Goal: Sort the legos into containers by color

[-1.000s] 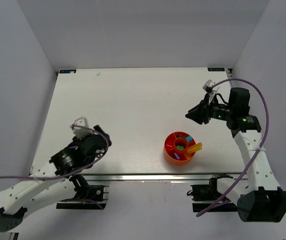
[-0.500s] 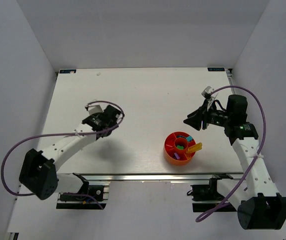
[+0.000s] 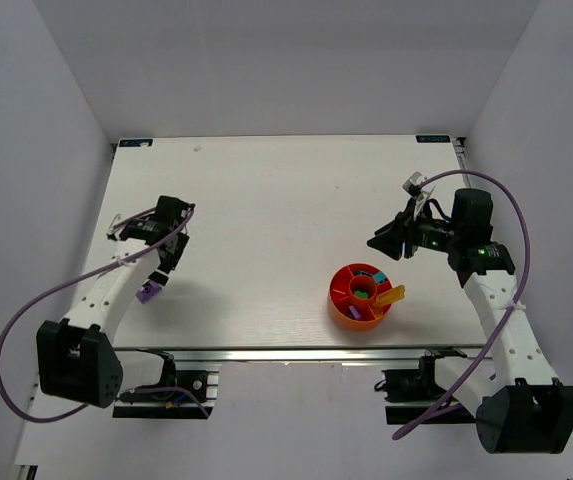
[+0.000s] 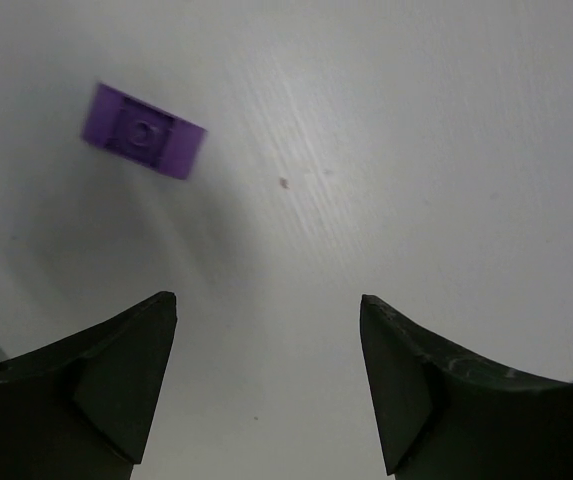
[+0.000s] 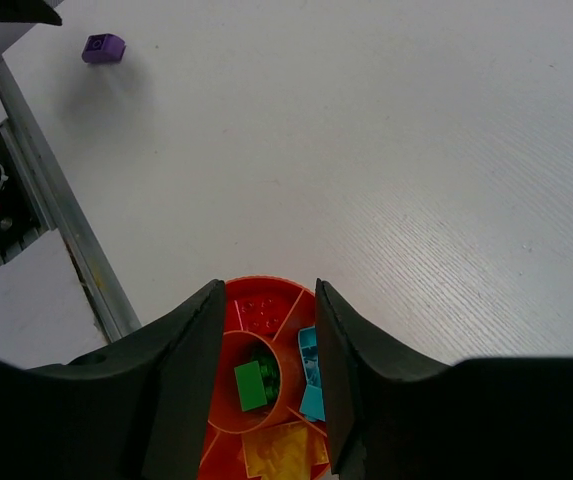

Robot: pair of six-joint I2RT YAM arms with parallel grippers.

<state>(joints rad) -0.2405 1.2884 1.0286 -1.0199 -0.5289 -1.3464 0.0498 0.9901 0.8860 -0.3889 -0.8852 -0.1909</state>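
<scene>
Right wrist view: tray (image 5: 266, 303) central cup (image 5: 282, 382) holds green lego (image 5: 251, 386), cyan lego (image 5: 311, 378) alongside.

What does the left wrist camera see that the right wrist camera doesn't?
Only the left wrist view shows the gap in the left gripper, wide open with nothing in it. Only the right wrist view shows the orange tray, with a green brick in its middle cup, cyan pieces and yellow pieces, seen between the fingers of the right gripper. Both show the purple brick lying on the white table.
</scene>
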